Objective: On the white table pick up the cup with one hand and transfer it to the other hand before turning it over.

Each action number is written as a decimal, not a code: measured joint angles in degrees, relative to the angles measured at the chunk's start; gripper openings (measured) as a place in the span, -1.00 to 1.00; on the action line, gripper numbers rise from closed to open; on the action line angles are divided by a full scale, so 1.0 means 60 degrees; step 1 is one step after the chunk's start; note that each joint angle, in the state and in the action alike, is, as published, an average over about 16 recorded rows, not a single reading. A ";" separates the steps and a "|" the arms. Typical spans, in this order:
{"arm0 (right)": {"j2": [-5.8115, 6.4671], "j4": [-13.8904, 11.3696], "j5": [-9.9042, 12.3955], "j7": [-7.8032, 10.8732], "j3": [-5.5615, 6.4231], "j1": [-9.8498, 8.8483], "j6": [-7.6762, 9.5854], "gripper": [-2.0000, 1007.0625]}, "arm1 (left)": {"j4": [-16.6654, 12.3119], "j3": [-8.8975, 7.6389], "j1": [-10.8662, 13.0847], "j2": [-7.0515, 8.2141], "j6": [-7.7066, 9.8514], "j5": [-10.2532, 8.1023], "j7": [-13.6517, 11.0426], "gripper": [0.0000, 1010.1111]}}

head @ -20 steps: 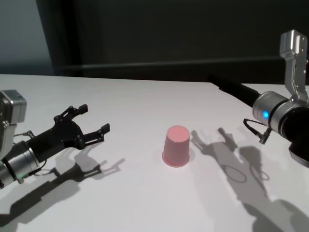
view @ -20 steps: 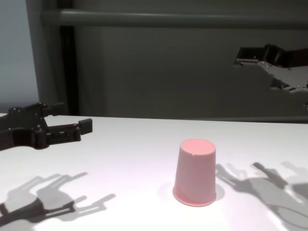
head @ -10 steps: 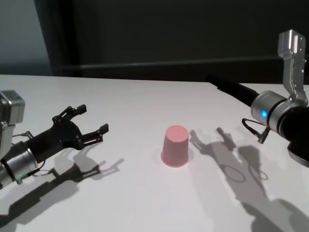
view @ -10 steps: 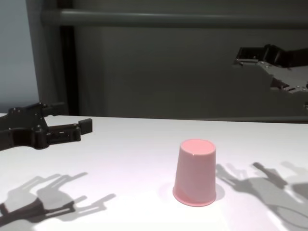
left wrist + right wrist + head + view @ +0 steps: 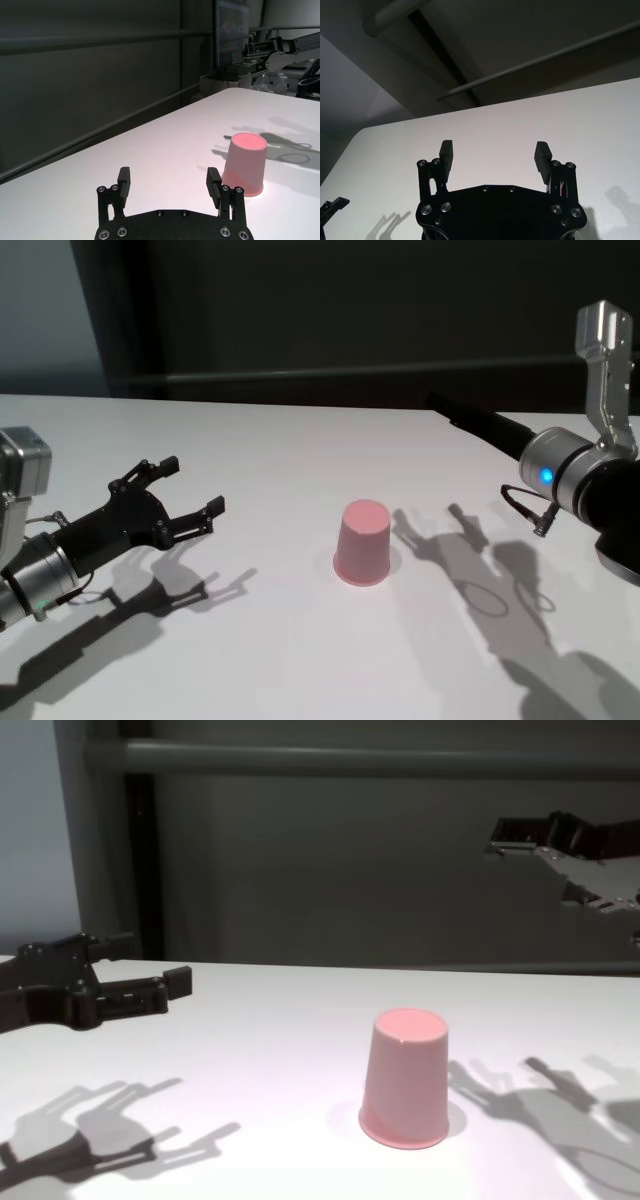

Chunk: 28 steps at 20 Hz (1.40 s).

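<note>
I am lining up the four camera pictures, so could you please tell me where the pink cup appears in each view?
Head view: the pink cup stands upside down on the white table, just right of centre.
Chest view: lower middle, nearer the right.
Left wrist view: right of centre, beyond the open left gripper.
Right wrist view: not in it.
Shared landmark: the white table.

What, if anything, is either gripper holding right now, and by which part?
Nothing is held. The left gripper and right gripper are both open and empty; the cup stands rim-down on the white table, untouched.
</note>
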 joint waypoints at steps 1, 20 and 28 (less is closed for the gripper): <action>0.0000 0.0000 0.0001 0.0000 0.0000 0.0000 0.0001 0.99 | 0.0000 0.0000 0.0000 0.0000 0.0000 0.0000 0.0000 0.98; -0.0038 0.0151 0.1047 0.0011 0.0605 -0.0417 -0.0059 0.99 | 0.0000 0.0000 0.0000 0.0000 0.0000 0.0000 0.0000 0.98; 0.0209 0.0180 0.2216 0.0130 0.1299 -0.1084 -0.0409 0.99 | 0.0000 0.0000 0.0000 0.0000 0.0000 0.0000 0.0000 0.98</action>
